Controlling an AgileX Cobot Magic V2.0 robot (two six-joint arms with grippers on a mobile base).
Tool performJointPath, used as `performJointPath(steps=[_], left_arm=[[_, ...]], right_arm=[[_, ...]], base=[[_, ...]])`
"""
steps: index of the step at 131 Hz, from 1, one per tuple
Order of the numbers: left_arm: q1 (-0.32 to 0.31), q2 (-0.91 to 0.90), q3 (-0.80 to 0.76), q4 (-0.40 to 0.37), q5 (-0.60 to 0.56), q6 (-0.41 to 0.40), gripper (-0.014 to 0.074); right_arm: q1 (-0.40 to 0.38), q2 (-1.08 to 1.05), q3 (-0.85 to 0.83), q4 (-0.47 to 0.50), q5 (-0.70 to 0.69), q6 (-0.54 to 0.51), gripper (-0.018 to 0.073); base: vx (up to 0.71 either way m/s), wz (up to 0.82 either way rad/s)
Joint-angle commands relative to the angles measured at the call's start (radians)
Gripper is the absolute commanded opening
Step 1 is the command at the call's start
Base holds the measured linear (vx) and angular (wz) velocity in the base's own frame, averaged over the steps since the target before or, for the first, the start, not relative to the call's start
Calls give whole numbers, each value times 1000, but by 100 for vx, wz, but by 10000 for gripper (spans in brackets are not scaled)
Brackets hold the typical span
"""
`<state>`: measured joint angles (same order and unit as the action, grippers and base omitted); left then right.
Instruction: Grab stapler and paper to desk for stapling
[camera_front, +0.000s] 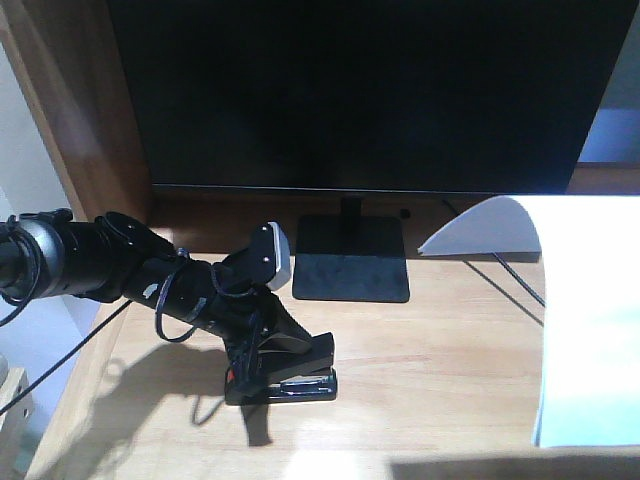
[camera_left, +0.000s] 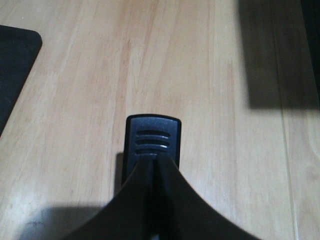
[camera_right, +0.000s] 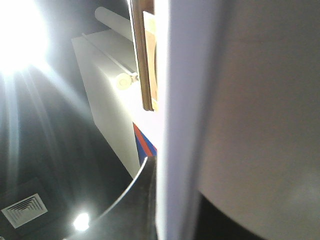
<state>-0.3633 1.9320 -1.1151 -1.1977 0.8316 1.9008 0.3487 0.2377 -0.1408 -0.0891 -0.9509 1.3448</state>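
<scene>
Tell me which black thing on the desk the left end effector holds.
The stapler, the small wedge in front; the flat monitor stand sits untouched behind it.

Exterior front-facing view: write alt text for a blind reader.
The left gripper clamps a black stapler on the wooden desk, before a dark monitor. A white paper sheet, top curled over, fills the right edge.

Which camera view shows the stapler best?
The exterior front-facing view: it shows most of the stapler lying on the desk. The left wrist view shows only its ribbed end beyond the left gripper. The right wrist view shows the paper, no stapler.
</scene>
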Motion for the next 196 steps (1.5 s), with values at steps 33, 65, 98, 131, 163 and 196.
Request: performJointPath(steps=[33, 65, 98, 131, 163, 196], left_arm=[[-4, -45, -25, -51, 33, 3, -6], [-4, -45, -25, -51, 33, 3, -6], [-4, -45, -25, -51, 33, 3, -6], [-4, -45, -25, -51, 33, 3, -6], [-4, -45, -25, -51, 33, 3, -6], [-4, -45, -25, -51, 33, 3, -6]], right_arm=[[0, 10, -25, -7, -43, -5, -6], [0, 10, -25, -7, -43, -5, -6], [0, 10, -25, -7, -43, -5, -6], [0, 10, -25, -7, -43, -5, -6], [0, 10, -25, 1, -83, 13, -6], [0, 10, -25, 10, -147, 11, -6]], base=[[0, 0], [0, 0], [0, 0], [0, 0], [0, 0], [0, 0]])
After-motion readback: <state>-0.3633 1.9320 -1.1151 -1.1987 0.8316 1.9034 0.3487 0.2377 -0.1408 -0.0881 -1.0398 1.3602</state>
